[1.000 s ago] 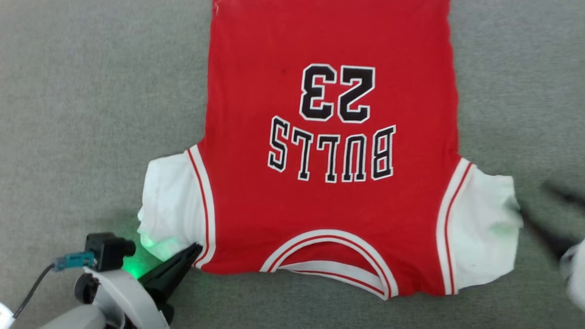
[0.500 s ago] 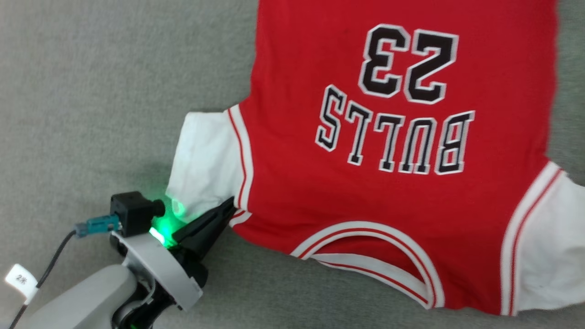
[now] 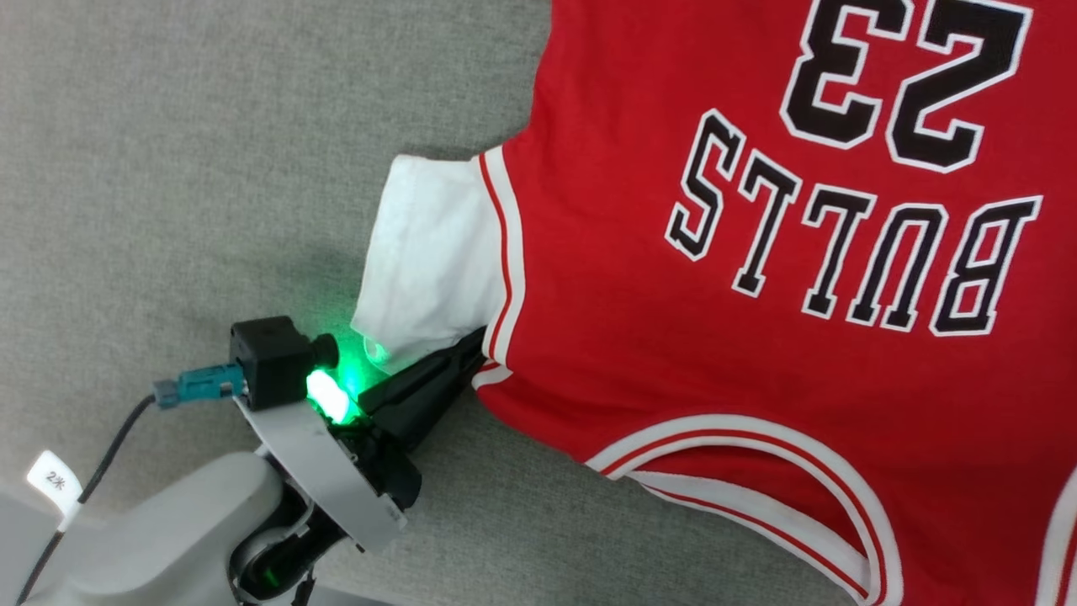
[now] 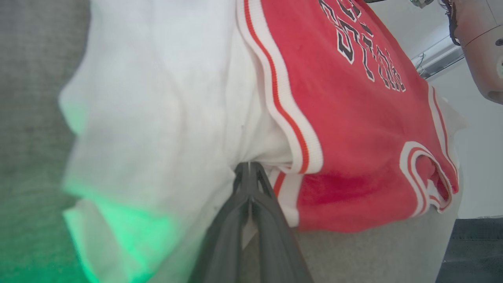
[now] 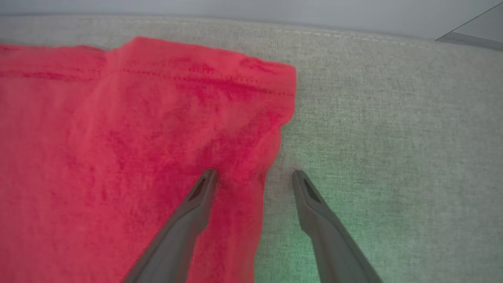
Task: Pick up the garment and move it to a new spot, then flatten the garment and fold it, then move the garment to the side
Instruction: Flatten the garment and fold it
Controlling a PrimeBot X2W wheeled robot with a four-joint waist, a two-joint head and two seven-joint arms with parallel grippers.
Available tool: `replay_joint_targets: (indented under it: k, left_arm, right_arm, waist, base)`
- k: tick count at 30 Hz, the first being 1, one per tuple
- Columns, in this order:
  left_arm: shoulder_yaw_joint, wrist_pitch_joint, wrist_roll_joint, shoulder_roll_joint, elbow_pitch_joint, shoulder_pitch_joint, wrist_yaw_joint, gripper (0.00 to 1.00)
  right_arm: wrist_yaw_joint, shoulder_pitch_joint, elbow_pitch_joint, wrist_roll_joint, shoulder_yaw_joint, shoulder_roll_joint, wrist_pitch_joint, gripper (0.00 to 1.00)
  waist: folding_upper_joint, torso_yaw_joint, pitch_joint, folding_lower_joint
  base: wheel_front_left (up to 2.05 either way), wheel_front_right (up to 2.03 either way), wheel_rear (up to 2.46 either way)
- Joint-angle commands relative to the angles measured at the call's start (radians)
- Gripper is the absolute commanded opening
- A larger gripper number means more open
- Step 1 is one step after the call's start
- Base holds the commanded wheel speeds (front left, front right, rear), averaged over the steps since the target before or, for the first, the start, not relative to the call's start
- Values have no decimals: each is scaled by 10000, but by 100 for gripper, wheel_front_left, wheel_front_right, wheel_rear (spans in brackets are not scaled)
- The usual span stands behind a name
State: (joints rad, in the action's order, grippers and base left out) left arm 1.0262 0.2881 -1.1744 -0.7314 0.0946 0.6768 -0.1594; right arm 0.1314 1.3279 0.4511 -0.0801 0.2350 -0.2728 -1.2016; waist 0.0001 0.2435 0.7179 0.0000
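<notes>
The garment [image 3: 673, 353], a red jersey with white sleeves and black-and-white "BULLS 23" lettering, lies spread face up on the grey cloth surface [image 3: 210, 168], its neckline towards me. My left gripper [image 3: 475, 341] is shut on the garment where the white sleeve meets the striped trim. In the left wrist view the closed fingertips [image 4: 248, 167] pinch the garment [image 4: 353, 129] at that seam. In the right wrist view my right gripper [image 5: 254, 175] is open. One finger is over the red garment [image 5: 118, 137] and the other over bare grey surface, so they straddle its side edge near the hem corner.
The grey surface [image 5: 393, 118] ends at a stitched far edge [image 5: 353, 35] beyond the hem. A cable with a white tag [image 3: 50, 484] hangs from the left wrist. Green light from the wrist falls on the sleeve. Bare grey cloth lies to the left of the garment.
The whole head picture has shifted, so the camera has turned. The left gripper stays shut on the sleeve seam. The blurred right gripper has left the head view.
</notes>
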Motion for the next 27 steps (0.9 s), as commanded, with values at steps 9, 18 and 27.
replay_joint_targets:
  k: [9,18,27]
  left_arm:
    - [-89,-437,-128,201,1443,-68,526,0]
    - [-732,-355,-127,-214,1368,-1086,522,0]
    - [-1496,-266,58,-223,1054,-1993,351,0]
  right_arm:
    - [-16,-121,421,213,-118,-81,674,0]
    - [-16,-1656,-332,2125,-1447,-1415,997,0]
    - [-16,-5493,-3513,5325,-1916,-3133,-48,0]
  waist:
    - [-1,-41,-50,0]
    - [-1,-756,-1836,0]
    - [-1,-1415,-3092,0]
  base:
    - [0,0,0]
    - [0,0,0]
    - [0,0,0]
